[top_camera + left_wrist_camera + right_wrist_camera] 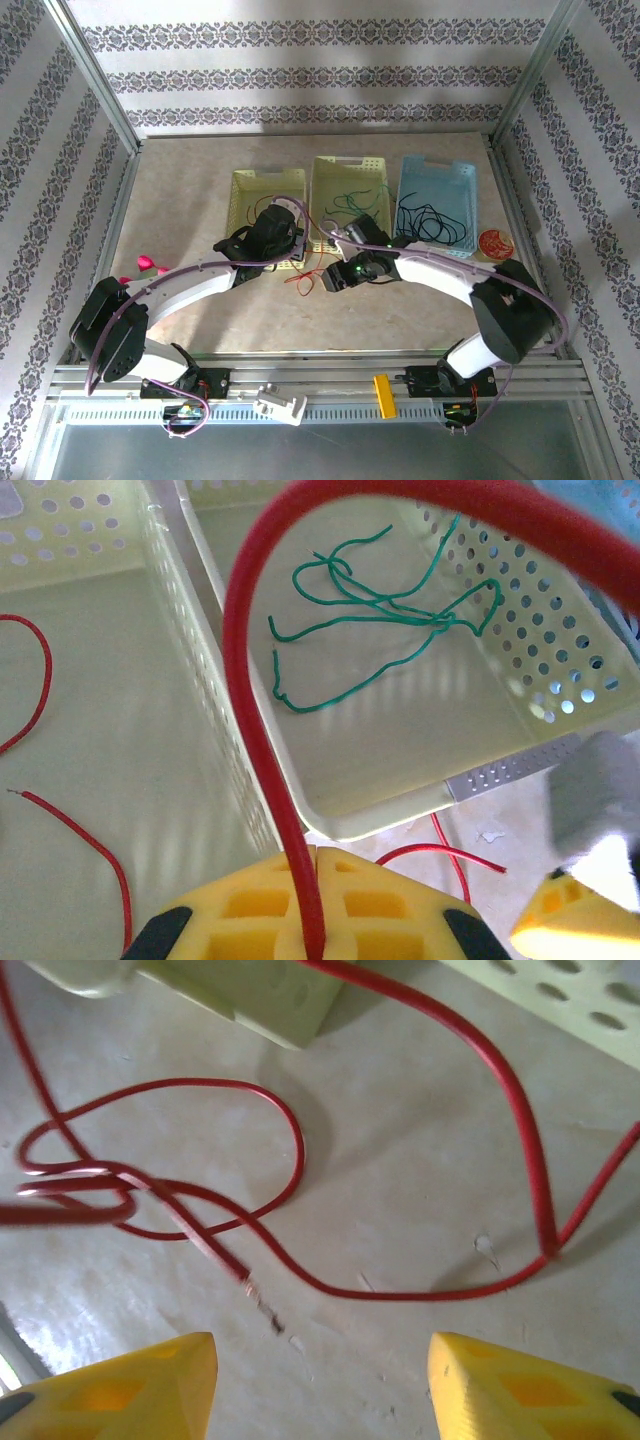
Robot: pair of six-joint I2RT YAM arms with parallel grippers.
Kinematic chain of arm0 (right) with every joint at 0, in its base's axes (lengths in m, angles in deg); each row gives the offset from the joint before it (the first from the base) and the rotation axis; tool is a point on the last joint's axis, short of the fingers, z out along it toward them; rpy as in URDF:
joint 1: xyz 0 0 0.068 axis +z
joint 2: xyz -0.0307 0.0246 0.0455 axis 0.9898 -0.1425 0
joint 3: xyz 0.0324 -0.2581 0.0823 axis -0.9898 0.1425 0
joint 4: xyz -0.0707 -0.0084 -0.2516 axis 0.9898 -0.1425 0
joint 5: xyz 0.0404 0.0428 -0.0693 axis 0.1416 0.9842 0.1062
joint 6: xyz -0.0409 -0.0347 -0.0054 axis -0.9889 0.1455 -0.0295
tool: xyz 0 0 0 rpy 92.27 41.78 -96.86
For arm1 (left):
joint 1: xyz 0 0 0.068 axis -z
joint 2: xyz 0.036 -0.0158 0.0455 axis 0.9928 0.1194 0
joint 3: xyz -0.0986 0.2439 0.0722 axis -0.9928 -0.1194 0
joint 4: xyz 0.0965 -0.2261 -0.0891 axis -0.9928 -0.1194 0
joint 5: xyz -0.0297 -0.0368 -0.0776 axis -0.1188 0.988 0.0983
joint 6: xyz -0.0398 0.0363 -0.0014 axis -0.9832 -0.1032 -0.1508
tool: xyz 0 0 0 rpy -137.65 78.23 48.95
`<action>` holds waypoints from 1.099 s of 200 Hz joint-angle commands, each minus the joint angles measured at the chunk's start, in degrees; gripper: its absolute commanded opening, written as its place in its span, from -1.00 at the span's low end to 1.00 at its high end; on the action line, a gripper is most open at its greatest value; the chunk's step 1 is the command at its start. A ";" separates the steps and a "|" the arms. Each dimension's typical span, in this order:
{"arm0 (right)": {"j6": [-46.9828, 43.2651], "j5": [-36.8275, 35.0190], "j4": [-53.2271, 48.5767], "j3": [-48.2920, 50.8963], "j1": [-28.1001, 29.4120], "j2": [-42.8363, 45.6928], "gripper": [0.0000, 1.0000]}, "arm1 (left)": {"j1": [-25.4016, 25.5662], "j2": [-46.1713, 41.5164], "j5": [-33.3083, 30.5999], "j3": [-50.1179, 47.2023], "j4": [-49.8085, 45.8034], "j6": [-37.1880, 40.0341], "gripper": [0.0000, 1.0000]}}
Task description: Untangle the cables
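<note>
The left end effector (312, 865) is clamped shut on the red cable (240, 650), which rises from between its yellow fingers and arches over toward the right. The right end effector (320, 1380) stands partly open with nothing between its fingers, low over the worktop (420, 1140).

The coming move turns on the red loops that lie on the worktop just ahead of the right end effector and somewhat to the left in its wrist view. There a small flattened loop crosses a larger round one, and a frayed free end points back toward the fingers. The tangle runs mostly crosswise to the line of approach. The right arm is clearly the nearer one, since the left is occupied holding the cable over the left yellow basket (190, 680).

The right wrist view gives the crossings themselves. The left wrist view instead shows more red strands lying inside the left basket and the green cable (385, 602) lying loose in the middle basket (500, 600). Whether those basket strands belong to the same red cable is hard to tell. From above, the black cable (425, 215) sits in the blue basket (450, 175), well apart from the red.
</note>
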 commanded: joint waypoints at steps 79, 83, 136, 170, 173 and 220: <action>-1.37 -3.49 5.92 -6.41 3.69 -11.59 -0.90 | -0.77 -0.45 -0.74 1.06 -2.10 -0.67 -1.00; -1.04 -4.33 6.20 -5.85 3.64 -10.71 -0.95 | -0.77 -0.74 -0.96 1.02 -1.87 -0.77 -1.00; 2.12 -12.95 4.86 0.71 3.41 11.08 -1.00 | -0.77 -11.86 2.87 -5.71 11.95 -0.32 -1.00; 5.29 -22.39 4.31 2.14 -0.12 25.33 -1.00 | -2.17 -17.59 -3.50 -7.39 16.21 -3.35 -1.00; 5.82 -23.45 4.31 2.24 -0.72 26.27 -1.00 | -2.45 -17.93 -4.38 -7.41 16.13 -3.80 -1.00; 13.55 -33.74 3.99 5.18 -11.63 35.88 -1.00 | -13.53 -22.48 -8.06 -8.65 13.30 -11.88 -1.00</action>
